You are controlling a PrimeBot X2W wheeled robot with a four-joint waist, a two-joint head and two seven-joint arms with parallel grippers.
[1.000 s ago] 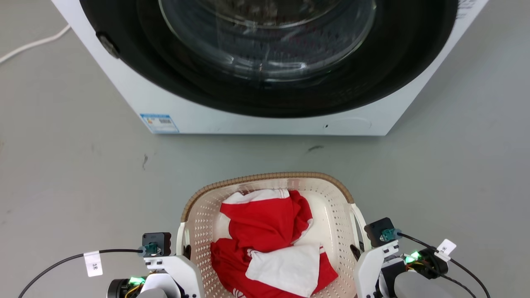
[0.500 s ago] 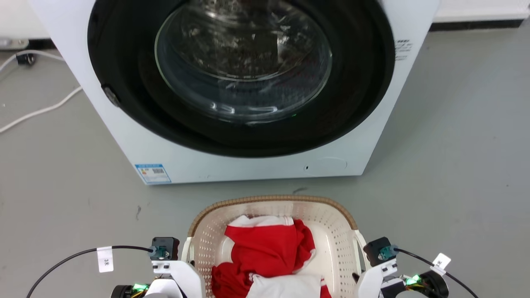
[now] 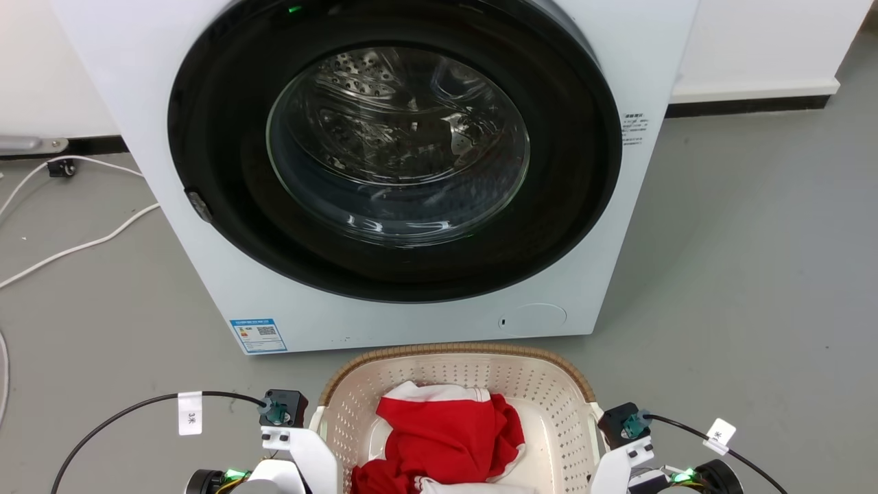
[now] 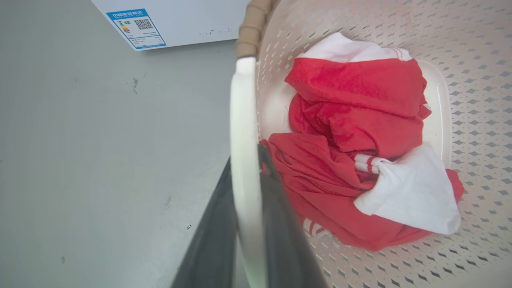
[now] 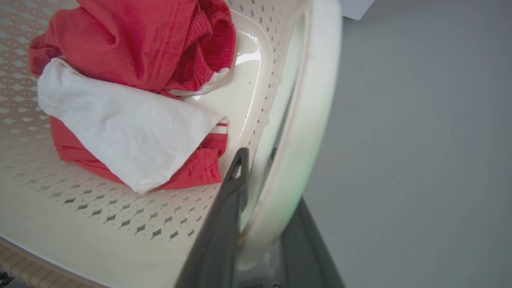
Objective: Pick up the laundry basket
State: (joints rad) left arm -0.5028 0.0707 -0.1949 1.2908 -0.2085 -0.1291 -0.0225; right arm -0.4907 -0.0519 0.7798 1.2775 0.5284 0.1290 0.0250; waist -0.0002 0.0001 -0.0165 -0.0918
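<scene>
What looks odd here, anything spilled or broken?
Nothing stands out. The red and white clothes lie bunched inside the laundry basket, none spilled. The left gripper clamps its left handle, the right gripper its right handle. Small scuffs mark the floor.

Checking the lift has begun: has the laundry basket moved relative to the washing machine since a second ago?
Yes: the laundry basket now sits nearer in the head view, closing the gap to the base of the washing machine.

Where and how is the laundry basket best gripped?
Grip the laundry basket by its white side handles: left gripper on the left handle, right gripper on the right handle, from above, fingers straddling. The thin bars sit opposite, so it should lift level.
</scene>
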